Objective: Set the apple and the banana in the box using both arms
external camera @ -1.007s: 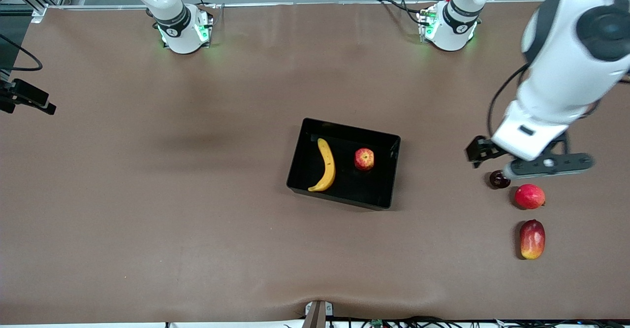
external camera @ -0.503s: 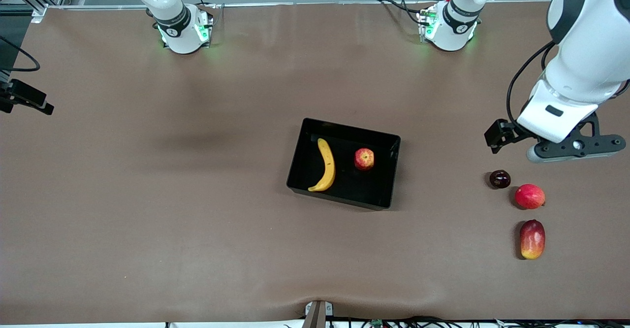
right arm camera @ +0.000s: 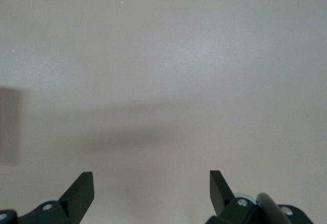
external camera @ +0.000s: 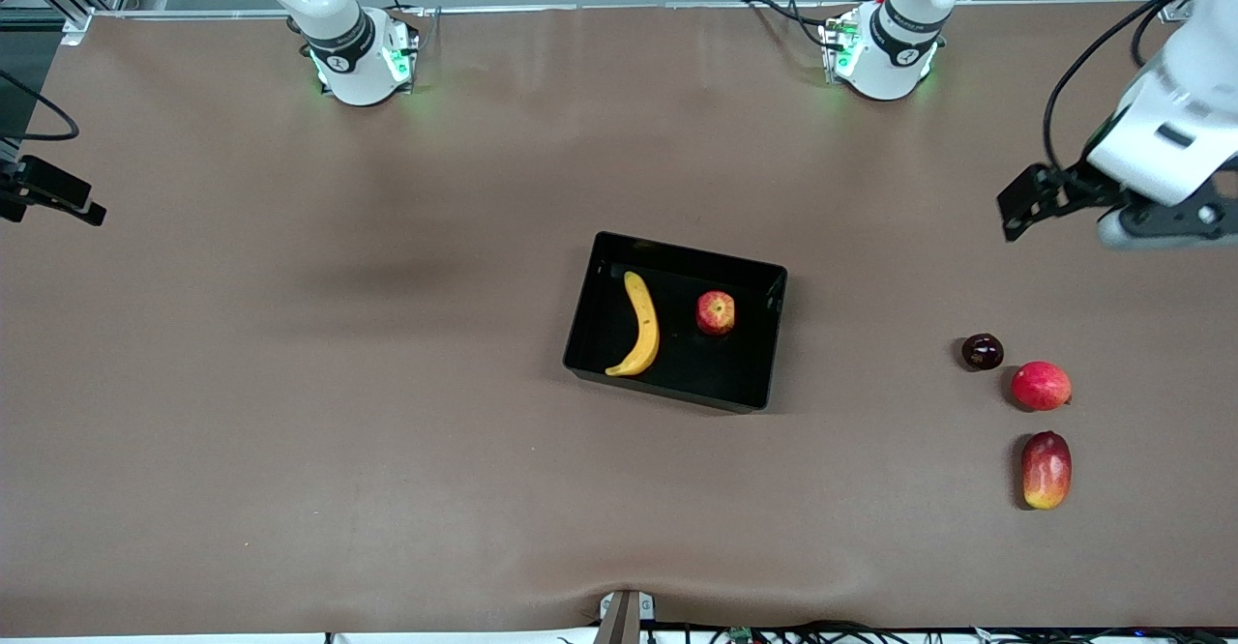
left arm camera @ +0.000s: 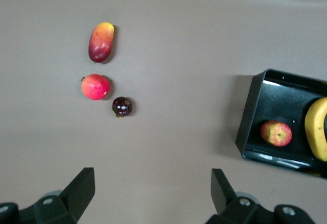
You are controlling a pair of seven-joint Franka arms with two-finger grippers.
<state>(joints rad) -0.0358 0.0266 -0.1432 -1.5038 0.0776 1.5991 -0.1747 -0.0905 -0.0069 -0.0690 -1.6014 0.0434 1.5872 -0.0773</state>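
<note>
The black box [external camera: 774,335] sits mid-table. The yellow banana [external camera: 640,325] and the small red apple [external camera: 716,312] lie in it, apart from each other. In the left wrist view the box [left arm camera: 247,132], the apple [left arm camera: 276,133] and part of the banana [left arm camera: 318,134] show. My left gripper [external camera: 1161,226] hangs open and empty over bare table at the left arm's end; its own view shows it [left arm camera: 152,188] with the jaws wide apart. My right gripper [right arm camera: 152,191] is open and empty over bare table; its fingers show at the far left edge of the front view.
Three loose fruits lie toward the left arm's end of the table: a small dark fruit [external camera: 982,351], a pinkish-red round fruit [external camera: 1041,385] and a red-yellow mango [external camera: 1046,469]. The arm bases [external camera: 353,54] stand along the table's top edge.
My left arm has lifted off from over the dark fruit and swung toward its end of the table and its base. The fruits and the box have not moved.
</note>
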